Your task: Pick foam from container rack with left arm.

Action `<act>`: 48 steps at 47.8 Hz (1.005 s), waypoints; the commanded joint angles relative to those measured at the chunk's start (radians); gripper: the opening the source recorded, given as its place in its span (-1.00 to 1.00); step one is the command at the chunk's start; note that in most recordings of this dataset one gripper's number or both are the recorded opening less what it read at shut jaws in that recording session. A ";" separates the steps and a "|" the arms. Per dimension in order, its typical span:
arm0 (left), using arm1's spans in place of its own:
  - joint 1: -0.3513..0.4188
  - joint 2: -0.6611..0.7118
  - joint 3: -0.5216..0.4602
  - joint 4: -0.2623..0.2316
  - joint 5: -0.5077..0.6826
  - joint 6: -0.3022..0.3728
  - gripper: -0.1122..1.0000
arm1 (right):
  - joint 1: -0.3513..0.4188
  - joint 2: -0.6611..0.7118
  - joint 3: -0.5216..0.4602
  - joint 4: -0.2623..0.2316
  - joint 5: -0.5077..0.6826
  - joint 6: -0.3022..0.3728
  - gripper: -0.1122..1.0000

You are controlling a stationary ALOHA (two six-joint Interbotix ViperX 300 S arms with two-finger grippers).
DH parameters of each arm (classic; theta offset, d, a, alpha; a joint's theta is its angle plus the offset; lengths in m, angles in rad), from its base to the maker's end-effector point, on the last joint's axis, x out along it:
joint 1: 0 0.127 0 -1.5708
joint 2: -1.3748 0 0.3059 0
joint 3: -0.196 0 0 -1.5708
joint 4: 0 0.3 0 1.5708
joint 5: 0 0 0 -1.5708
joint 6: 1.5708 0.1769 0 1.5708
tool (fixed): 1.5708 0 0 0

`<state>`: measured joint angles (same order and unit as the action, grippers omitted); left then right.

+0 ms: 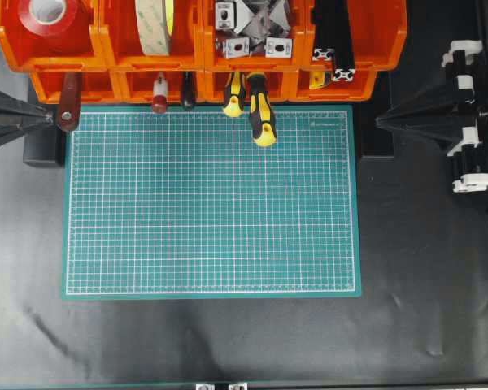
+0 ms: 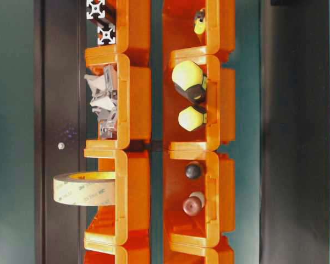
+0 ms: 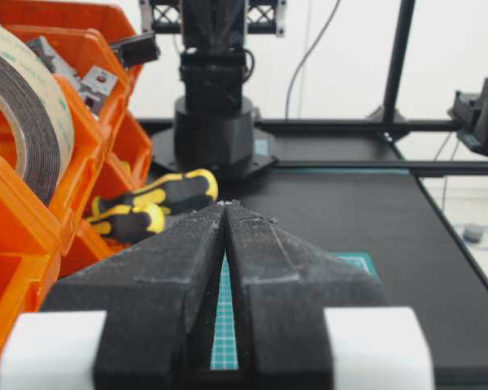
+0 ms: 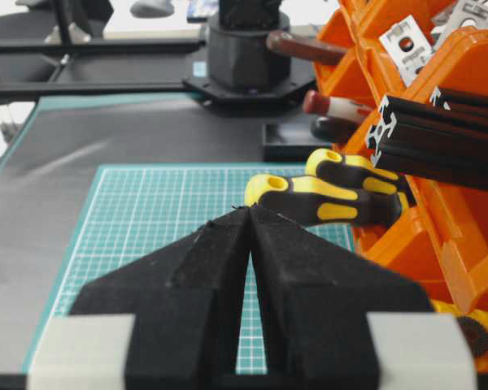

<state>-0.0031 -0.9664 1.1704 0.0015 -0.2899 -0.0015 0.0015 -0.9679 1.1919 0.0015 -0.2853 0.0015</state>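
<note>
The foam [image 1: 154, 24], a black ring with a cream outer rim, stands on edge in the second bin from the left in the back row of the orange container rack [image 1: 98, 61]. It also shows in the table-level view [image 2: 85, 188] and at the upper left of the left wrist view [image 3: 24, 106]. My left gripper [image 1: 45, 116] is at the left edge of the green mat, in front of the rack, shut and empty [image 3: 225, 205]. My right gripper [image 1: 382, 122] is at the mat's right edge, shut and empty [image 4: 248, 210].
A red tape roll [image 1: 53, 16] fills the far-left back bin. Metal brackets [image 1: 248, 28] and black extrusions [image 1: 333, 41] fill the other back bins. Yellow-black screwdrivers [image 1: 260, 114] and red-handled tools [image 1: 67, 110] stick out of the front bins over the green mat [image 1: 211, 203].
</note>
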 commanded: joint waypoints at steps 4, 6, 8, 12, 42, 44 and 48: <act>0.002 0.005 -0.117 0.052 0.077 -0.078 -0.77 | 0.005 0.008 -0.034 0.017 -0.021 0.020 -0.78; 0.002 0.009 -0.163 0.052 0.127 -0.117 -0.80 | 0.005 0.006 -0.035 0.021 -0.021 0.028 -0.79; 0.003 0.009 -0.201 0.052 0.176 -0.153 -0.80 | 0.005 0.006 -0.035 0.021 -0.021 0.038 -0.79; 0.006 0.025 -0.285 0.052 0.291 -0.236 -0.80 | 0.006 0.006 -0.035 0.021 -0.021 0.063 -0.79; 0.178 0.219 -0.683 0.060 0.724 -1.144 -0.80 | 0.005 0.003 -0.040 0.023 -0.028 0.084 -0.79; 0.183 0.219 -0.683 0.060 0.729 -1.144 -0.80 | 0.006 0.003 -0.040 0.021 -0.029 0.084 -0.79; 0.189 0.221 -0.683 0.060 0.730 -1.150 -0.80 | 0.006 0.003 -0.040 0.021 -0.028 0.084 -0.79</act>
<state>0.1749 -0.7486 0.5170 0.0568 0.4433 -1.1490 0.0061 -0.9695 1.1873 0.0215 -0.2976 0.0859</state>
